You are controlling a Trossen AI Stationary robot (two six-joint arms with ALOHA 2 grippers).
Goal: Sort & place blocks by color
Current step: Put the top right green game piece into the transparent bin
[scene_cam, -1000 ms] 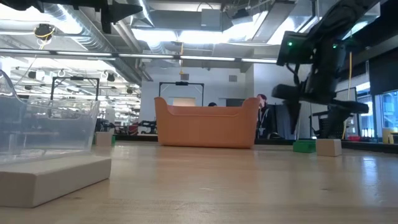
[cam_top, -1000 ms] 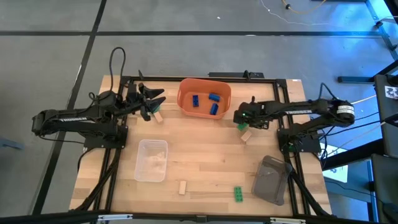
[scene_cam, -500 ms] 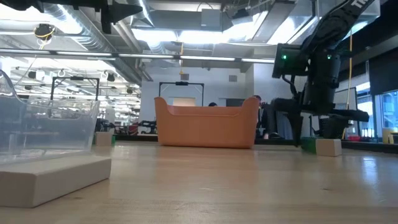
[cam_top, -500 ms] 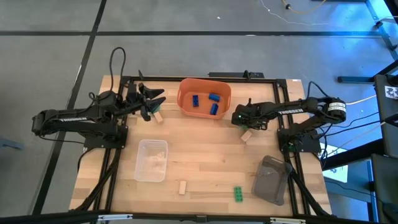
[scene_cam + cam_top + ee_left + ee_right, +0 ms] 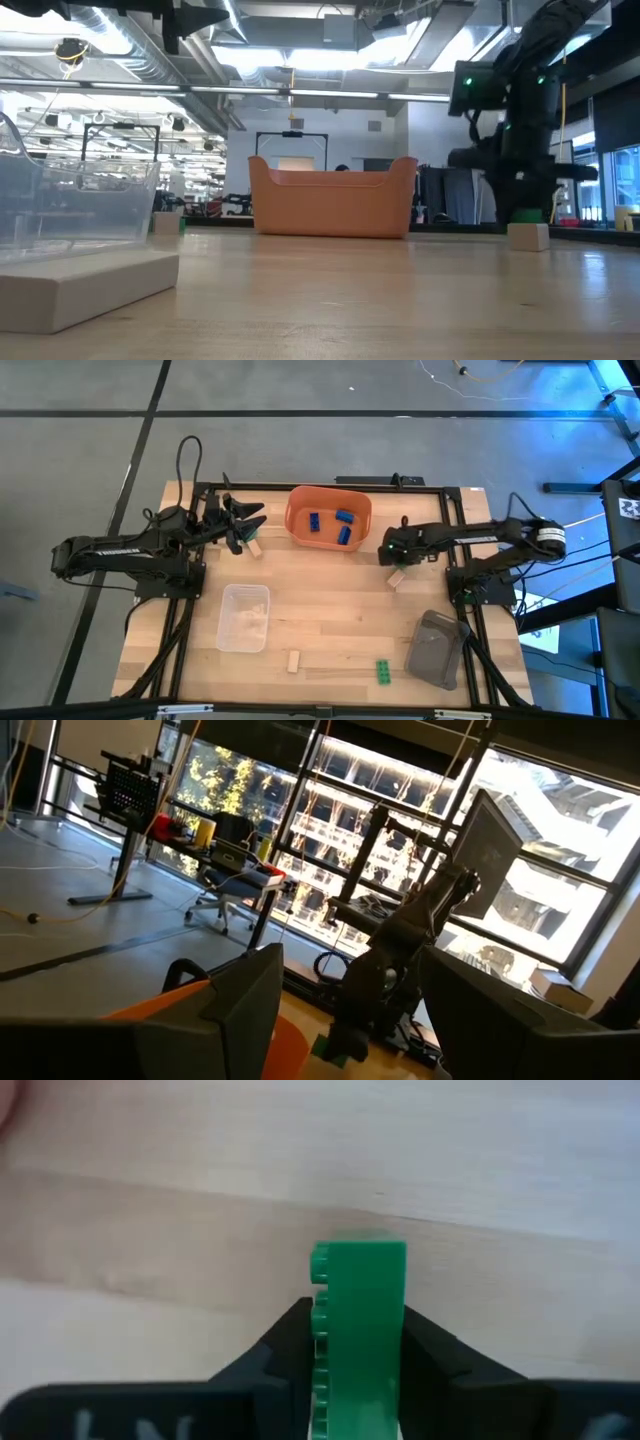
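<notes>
My right gripper (image 5: 358,1350) is shut on a green block (image 5: 360,1310) near the table's far right, beside a tan block (image 5: 396,577). In the low view the green block (image 5: 530,214) shows just above that tan block (image 5: 528,236). My left gripper (image 5: 250,522) waits open at the far left, close to another tan block (image 5: 255,546). Three blue blocks (image 5: 343,526) lie in the orange bin (image 5: 296,520). One more tan block (image 5: 293,661) and one more green block (image 5: 382,672) lie flat near the front edge. My right gripper pinches the green block between its two fingers, one on the studded side (image 5: 320,1320), the other on the opposite side. The fingers come from above, pointing down. The block's end sticks out past the fingertips, and the block hangs a little above the table.
A clear tray (image 5: 244,617) stands at the front left and a grey tray (image 5: 437,648) at the front right. The orange bin stands at the far middle, between the two arms. Bare wood lies in the table's middle.
My right gripper has come down over the green block, shut on it and taken hold. It has then risen a little and shifted slightly toward the table's right edge, lifting the block just clear of the table.
</notes>
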